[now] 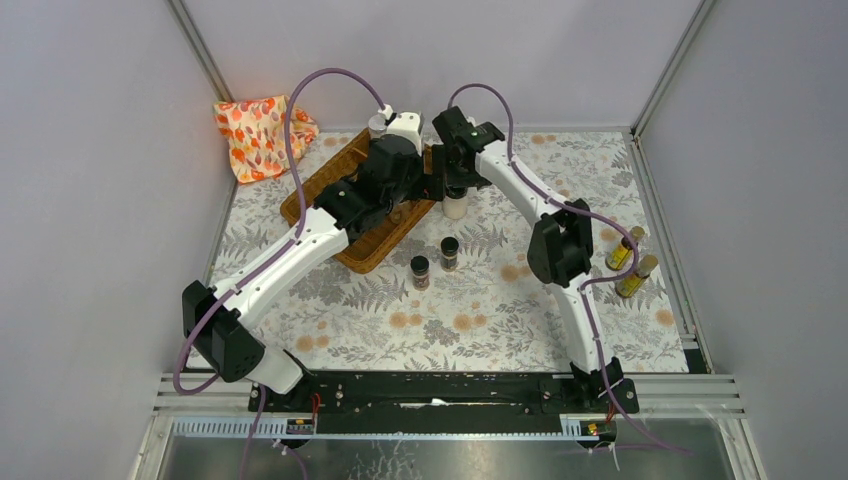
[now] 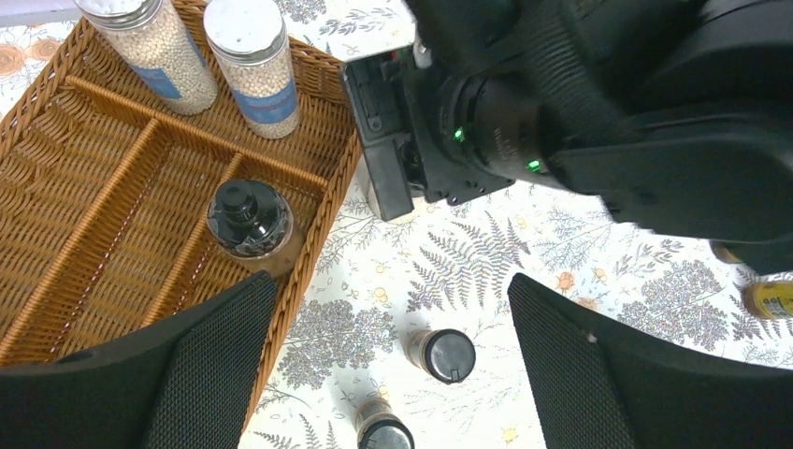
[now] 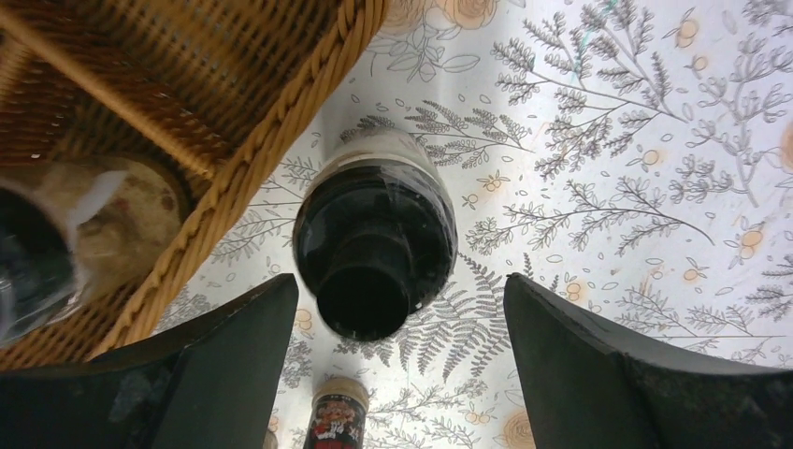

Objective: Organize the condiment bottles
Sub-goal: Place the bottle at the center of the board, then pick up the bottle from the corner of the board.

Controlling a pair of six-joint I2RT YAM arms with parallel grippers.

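Two white-filled silver-lidded jars [image 2: 159, 47] [image 2: 257, 65] and a black-capped bottle [image 2: 248, 220] stand in the wicker tray [image 2: 112, 187]. Two dark spice jars [image 1: 420, 272] [image 1: 449, 252] stand on the table; they also show in the left wrist view [image 2: 441, 355] [image 2: 383, 432]. My left gripper [image 2: 393, 365] is open and empty, high over the tray's right edge [image 1: 405, 200]. My right gripper [image 3: 400, 346] is open just above a cream black-capped bottle [image 3: 374, 243] beside the tray, also seen in the top view [image 1: 456, 207]. Two yellow-liquid bottles [image 1: 624, 250] [image 1: 637, 277] stand at the right.
The wicker tray [image 1: 310, 195] lies at the back left of the floral table. An orange-patterned cloth [image 1: 262, 135] is bunched in the back left corner. Grey walls enclose the table on three sides. The two arms' wrists are close together over the tray's right edge.
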